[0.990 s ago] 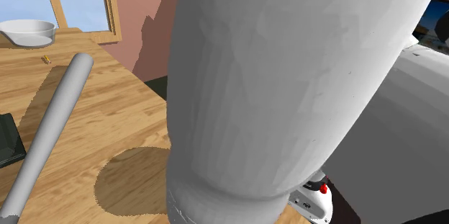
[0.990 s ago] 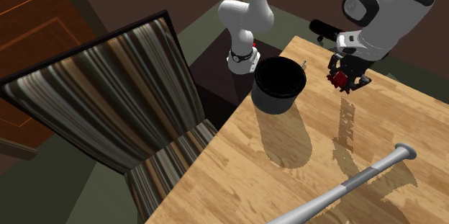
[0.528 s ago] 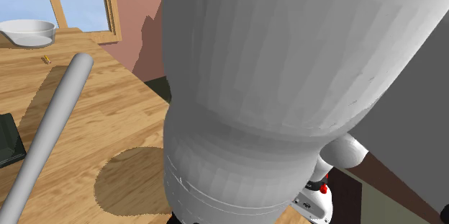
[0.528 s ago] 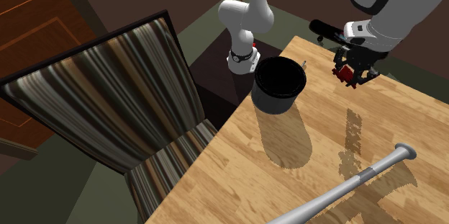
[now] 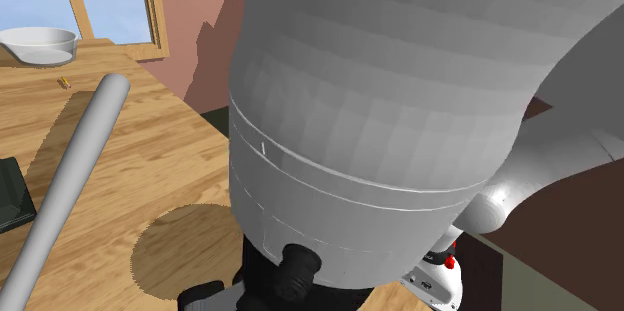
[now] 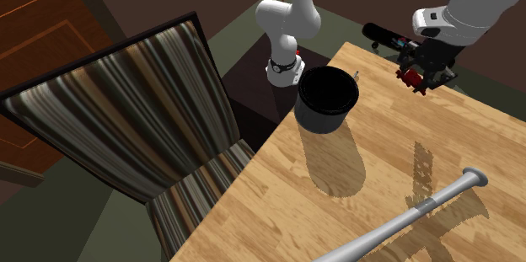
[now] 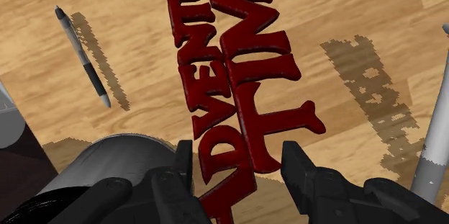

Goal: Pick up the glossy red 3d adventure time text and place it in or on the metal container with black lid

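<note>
The glossy dark red Adventure Time text (image 7: 241,78) hangs clasped between my black fingers; my gripper (image 7: 237,168) is shut on its lower end, above the wooden table (image 7: 360,14). In the second exterior view the gripper (image 6: 421,73) holds the red text (image 6: 412,77) in the air, up and to the right of the round container (image 6: 327,98), which shows a black lid and a grey wall. The container's grey wall (image 7: 108,165) also appears beside my left finger (image 7: 183,163).
A grey baseball bat (image 6: 405,218) lies on the table; in the shoulder view the bat (image 5: 75,169) runs along the left. A pen (image 7: 83,57) lies near the container. A white bowl (image 5: 40,44) and a dark flat object (image 5: 10,194) sit further off. A striped panel (image 6: 143,117) stands past the table edge.
My gripper has risen with the red text and shifted toward the second exterior view's upper right. Its shadow on the table slid right. The arm shifted slightly in the shoulder view.
</note>
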`<state>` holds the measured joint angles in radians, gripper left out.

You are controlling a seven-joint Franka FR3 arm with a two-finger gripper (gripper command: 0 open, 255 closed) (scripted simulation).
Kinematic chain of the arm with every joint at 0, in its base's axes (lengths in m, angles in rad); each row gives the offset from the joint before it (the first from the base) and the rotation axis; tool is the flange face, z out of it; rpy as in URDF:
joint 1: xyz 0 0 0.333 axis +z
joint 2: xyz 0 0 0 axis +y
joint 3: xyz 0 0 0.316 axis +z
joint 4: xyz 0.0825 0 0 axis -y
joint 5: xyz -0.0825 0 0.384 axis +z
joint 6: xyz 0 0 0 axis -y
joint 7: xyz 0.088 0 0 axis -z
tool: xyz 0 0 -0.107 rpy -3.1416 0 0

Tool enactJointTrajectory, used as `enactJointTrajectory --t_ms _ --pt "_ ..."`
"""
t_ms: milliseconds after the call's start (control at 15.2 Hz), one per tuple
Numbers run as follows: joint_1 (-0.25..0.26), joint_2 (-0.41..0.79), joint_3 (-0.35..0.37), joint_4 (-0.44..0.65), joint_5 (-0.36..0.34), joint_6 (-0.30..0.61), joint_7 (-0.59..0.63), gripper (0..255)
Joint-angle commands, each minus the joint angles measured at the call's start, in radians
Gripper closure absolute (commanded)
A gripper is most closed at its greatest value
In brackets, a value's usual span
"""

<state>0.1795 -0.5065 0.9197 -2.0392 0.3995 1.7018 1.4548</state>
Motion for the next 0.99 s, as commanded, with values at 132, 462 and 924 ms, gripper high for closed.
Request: enactJointTrajectory --t_ms 132,462,924 --pt "0.026 -0.058 -0.101 -0.056 0.004 -0.027 -0.084 255" --pt "0.040 -0.131 -0.239 -0.151 -0.015 -0.043 -0.217 255" --pt "0.018 -0.187 -0.403 -0.241 -0.078 -0.054 -0.394 255"
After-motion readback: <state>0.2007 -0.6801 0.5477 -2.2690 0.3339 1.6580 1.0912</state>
